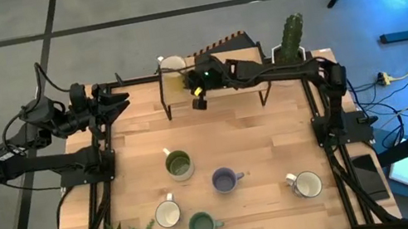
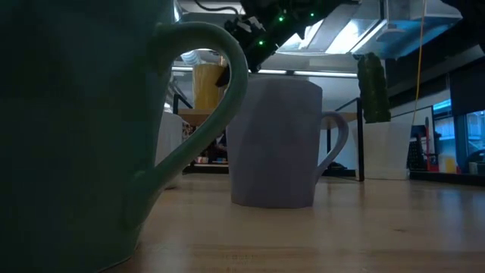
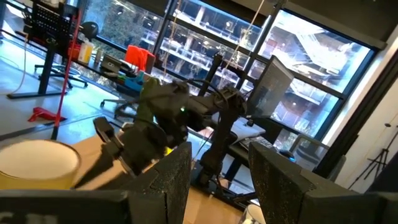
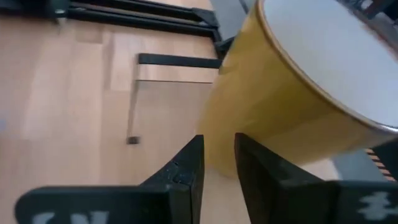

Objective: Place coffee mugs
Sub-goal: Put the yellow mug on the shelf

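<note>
Only the right wrist view shows the right gripper (image 4: 217,168) barely parted, gripping nothing. The yellow mug (image 4: 292,93) sits just beyond its fingertips, around 1 o'clock.

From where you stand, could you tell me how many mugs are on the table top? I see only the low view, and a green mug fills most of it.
Observer: Five, seen from above: two green mugs, a purple mug and two pale mugs.
Operator: Thank you. Where is the left arm, please?
Observer: The left gripper waits open at the table's far left corner, away from every mug.
Operator: And is the yellow mug on the rack the right way up?
Observer: Yes. The high view looks down into the white inside of the yellow mug, and the right gripper is close beside it.
</note>
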